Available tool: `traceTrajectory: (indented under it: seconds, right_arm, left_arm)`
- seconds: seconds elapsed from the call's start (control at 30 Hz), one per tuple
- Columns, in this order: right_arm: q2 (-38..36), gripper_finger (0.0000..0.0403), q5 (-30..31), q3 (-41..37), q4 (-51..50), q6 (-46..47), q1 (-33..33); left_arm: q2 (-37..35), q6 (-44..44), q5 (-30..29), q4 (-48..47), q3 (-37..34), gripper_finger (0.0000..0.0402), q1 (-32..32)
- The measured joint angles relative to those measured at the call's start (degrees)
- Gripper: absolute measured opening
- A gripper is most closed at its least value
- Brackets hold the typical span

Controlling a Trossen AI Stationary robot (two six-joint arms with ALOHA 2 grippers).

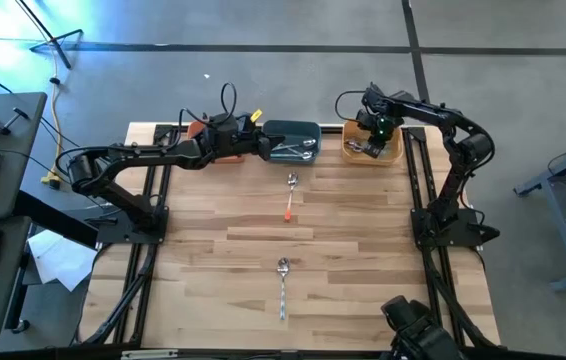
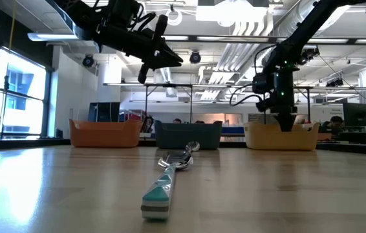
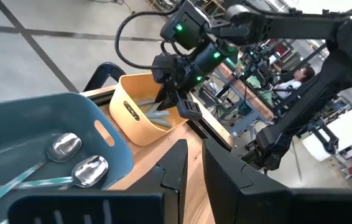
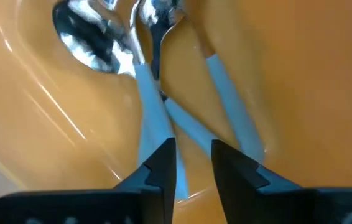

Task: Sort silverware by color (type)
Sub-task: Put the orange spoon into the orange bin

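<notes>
Two pieces of silverware lie flat on the table: an orange-handled one (image 1: 290,197) at mid-table and a light-blue-handled spoon (image 1: 283,285) (image 2: 167,181) near the front edge. My left gripper (image 1: 266,146) (image 3: 194,155) hovers at the near-left rim of the teal bowl (image 1: 315,128), fingers slightly open and holding nothing. Two pale-handled spoons (image 3: 70,162) lie in that bowl. My right gripper (image 1: 371,143) (image 4: 193,152) points down into the yellow bowl (image 1: 395,155), open. Its fingers stand either side of the handle end of a blue-handled piece (image 4: 157,118) lying among others on the bowl's floor.
Three bowls stand in a row along the far edge: orange (image 2: 104,134) on the left, partly under my left arm, teal (image 2: 188,136) in the middle, yellow (image 2: 280,137) on the right. Bare wood lies between them and the near edge. People sit in the room beyond.
</notes>
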Motion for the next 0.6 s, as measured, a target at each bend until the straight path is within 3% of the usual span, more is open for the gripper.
traceTrajectory:
  seconds: [0.33, 0.5, 0.6]
  right_arm:
    - [-1.50, 0.0004, -3.77, 6.90, -7.07, 5.01, 0.49]
    - [-8.77, 0.0001, -15.73, -1.08, 8.42, 15.15, 0.45]
    - [-15.15, 0.0001, -17.92, -8.35, 19.98, 22.64, 1.69]
  left_arm:
    - [0.00, 2.03, 0.03, -0.02, 0.00, 0.0038, 0.00]
    - [-0.03, 6.07, -0.62, -0.56, 0.00, 0.0038, 0.00]
    - [-0.04, 7.00, -0.63, -2.39, 0.00, 0.0038, 0.00]
